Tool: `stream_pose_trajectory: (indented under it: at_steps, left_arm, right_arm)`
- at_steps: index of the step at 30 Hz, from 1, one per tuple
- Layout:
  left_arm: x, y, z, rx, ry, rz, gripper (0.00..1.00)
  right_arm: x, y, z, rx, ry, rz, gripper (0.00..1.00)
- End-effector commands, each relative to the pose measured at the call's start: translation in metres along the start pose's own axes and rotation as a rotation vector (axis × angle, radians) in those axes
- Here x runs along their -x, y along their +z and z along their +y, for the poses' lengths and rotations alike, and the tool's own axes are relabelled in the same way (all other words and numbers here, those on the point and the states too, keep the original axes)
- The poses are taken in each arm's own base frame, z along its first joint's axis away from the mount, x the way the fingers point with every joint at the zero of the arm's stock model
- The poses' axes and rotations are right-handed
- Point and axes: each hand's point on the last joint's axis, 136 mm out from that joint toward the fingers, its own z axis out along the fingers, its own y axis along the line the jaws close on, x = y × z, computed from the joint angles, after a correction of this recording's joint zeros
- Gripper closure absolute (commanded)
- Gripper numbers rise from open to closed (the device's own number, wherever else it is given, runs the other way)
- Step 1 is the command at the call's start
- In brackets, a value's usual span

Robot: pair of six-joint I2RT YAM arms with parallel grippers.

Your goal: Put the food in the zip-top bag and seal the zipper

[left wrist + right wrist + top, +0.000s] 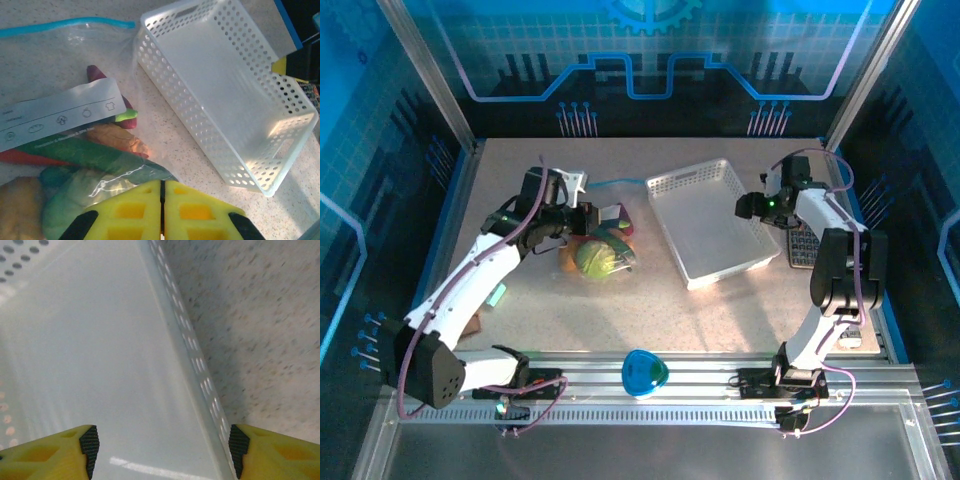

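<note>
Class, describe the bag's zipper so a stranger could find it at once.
Start at the white perforated basket in the middle of the table. Just left of it lies a clear bag holding toy vegetables. The zipper is the thin light-blue strip along that bag's far edge, slimmer and paler than the chunky toys.

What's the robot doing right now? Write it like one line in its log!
food: inside zip-top bag | zipper: seal unclear | basket: empty | left gripper: shut, over bag | right gripper: open, straddling basket wall

One zip-top bag (75, 52), one white basket (225, 90) — two arms, left (470, 280), right (840, 265).
</note>
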Motion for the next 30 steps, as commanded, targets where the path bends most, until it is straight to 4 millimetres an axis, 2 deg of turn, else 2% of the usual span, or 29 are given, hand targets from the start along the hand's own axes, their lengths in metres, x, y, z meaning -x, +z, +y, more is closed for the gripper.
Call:
stream_pose_trajectory:
  at_steps: [1, 8, 17, 21, 24, 27, 30]
  left_arm:
    - [-0.010, -0.012, 0.014, 0.042, -0.014, 0.006, 0.90]
    - [-0.012, -0.026, 0.025, 0.051, -0.038, -0.022, 0.89]
    - [-0.017, -0.030, 0.035, 0.062, -0.055, -0.022, 0.88]
    - [-0.021, -0.029, 0.040, 0.068, -0.063, -0.013, 0.87]
    - [-0.025, -0.026, 0.050, 0.094, -0.072, -0.006, 0.86]
    - [-0.027, -0.025, 0.067, 0.123, -0.113, -0.032, 0.86]
    - [-0.025, -0.029, 0.081, 0.144, -0.144, -0.085, 0.85]
  right_arm:
    - [-0.009, -0.017, 0.027, 0.129, 0.025, -0.010, 0.29]
    - [-0.035, -0.030, 0.061, 0.226, 0.009, -0.006, 0.30]
    - [-0.056, -0.016, 0.096, 0.331, 0.000, 0.043, 0.30]
    - [-0.060, -0.012, 0.085, 0.273, 0.004, 0.042, 0.26]
    - [-0.054, -0.018, 0.070, 0.190, -0.005, -0.001, 0.25]
    - [-0.042, -0.039, 0.058, 0.081, -0.046, -0.107, 0.23]
    - [-0.030, -0.071, 0.056, 0.029, -0.094, -0.237, 0.22]
